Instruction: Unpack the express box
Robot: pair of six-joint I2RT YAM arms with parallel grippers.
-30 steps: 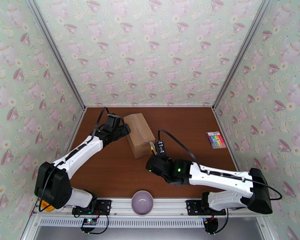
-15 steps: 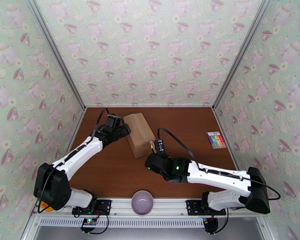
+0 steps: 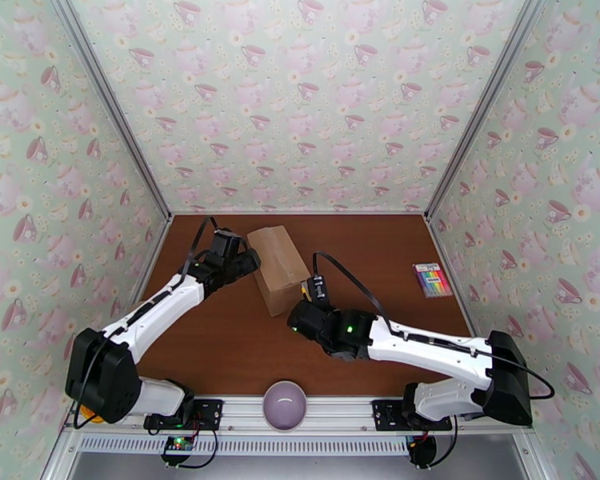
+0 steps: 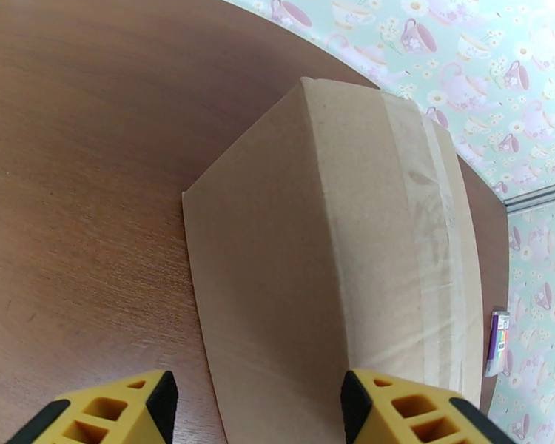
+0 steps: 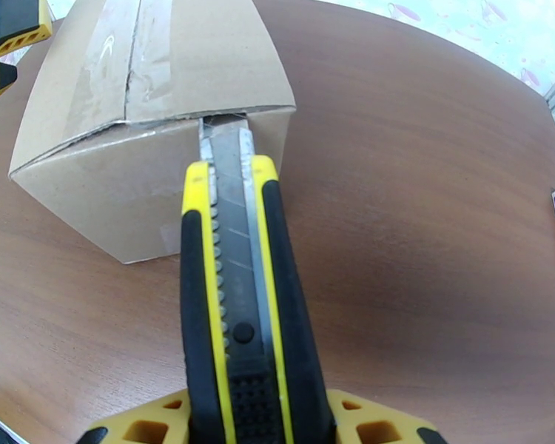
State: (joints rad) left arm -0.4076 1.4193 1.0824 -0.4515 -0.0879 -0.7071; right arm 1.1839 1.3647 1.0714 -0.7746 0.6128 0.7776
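Yellow-fingered, the right gripper (image 5: 255, 427) is clamped on a knife (image 5: 233, 290) with a yellow-and-black handle, which points away from the wrist toward the far left. Its blade (image 5: 224, 142) is run out, and the tip meets the near end of the box (image 5: 129, 164) right at the top edge, at the slit under the flap and just beside the tape (image 5: 122, 53) that runs along the top seam. The box lies on the brown table (image 5: 425, 253) a little left of centre and toward the far side. It is set at an angle with its flaps closed, directly in front of the knife. On its left long side is the left gripper (image 4: 255, 408), jaws standing apart. One finger is over the table beside the box and the other is at the box's top edge; whether either presses the cardboard I cannot tell. Well apart on the right of the table lies a flat pack (image 3: 432, 279) with coloured stripes. A lilac bowl (image 3: 285, 405) sits at the near edge between the two arm bases. Teacup-patterned walls (image 3: 300, 98) close in the left, far and right sides.
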